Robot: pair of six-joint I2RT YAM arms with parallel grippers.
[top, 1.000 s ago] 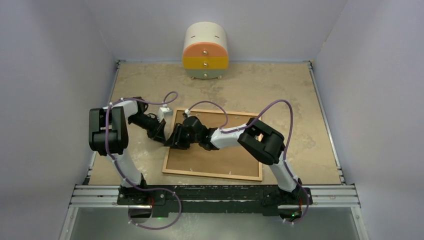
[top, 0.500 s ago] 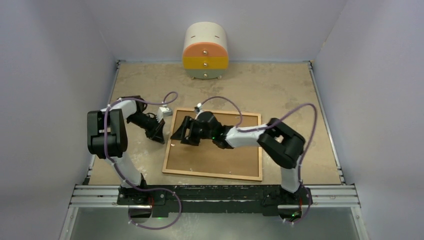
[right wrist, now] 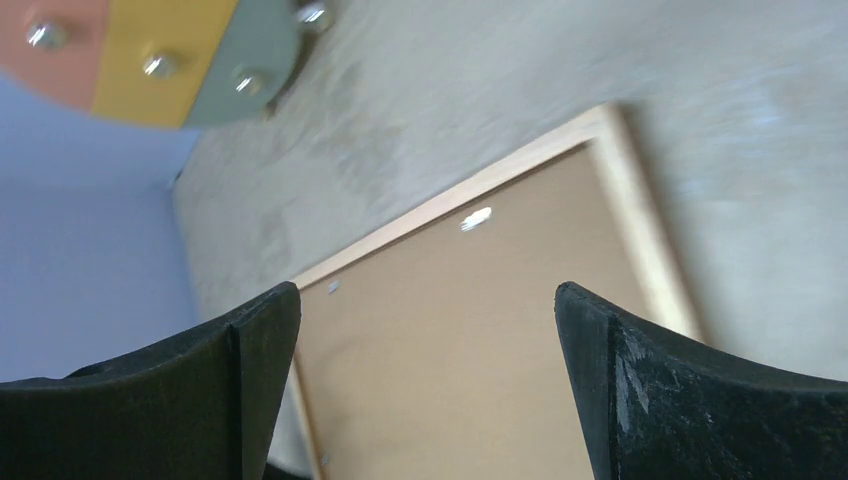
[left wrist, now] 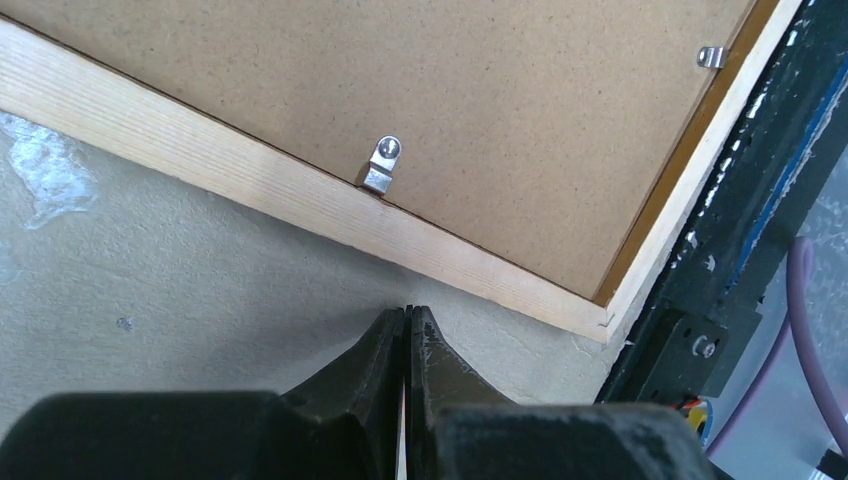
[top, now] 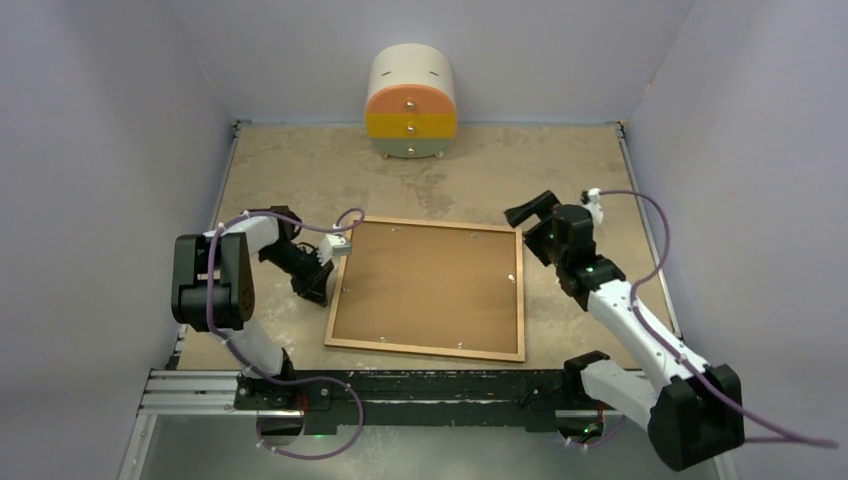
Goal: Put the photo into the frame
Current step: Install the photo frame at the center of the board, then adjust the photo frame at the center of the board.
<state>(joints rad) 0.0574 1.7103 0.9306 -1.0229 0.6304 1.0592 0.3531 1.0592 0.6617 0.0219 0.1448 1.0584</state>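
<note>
I see the frame (top: 424,350) lying flat at the middle of the table (top: 480,170), back side up, with the brown backing board (top: 430,285) filling it. Small metal clips (left wrist: 384,163) sit along its inner edge. The photo is not visible to me from any camera.

My left gripper (top: 322,283) is closed with nothing between its fingers. In the wrist view the two tips press together, low over the table just beside the frame's left rail and not touching it.

My right gripper (top: 530,215) is spread wide and holds nothing. It is raised off the table near the frame's far right corner, and its camera looks down across that corner.

A small rounded drawer chest (top: 411,103) in orange, yellow and pale green stands at the far edge of the table, well apart from the frame.
</note>
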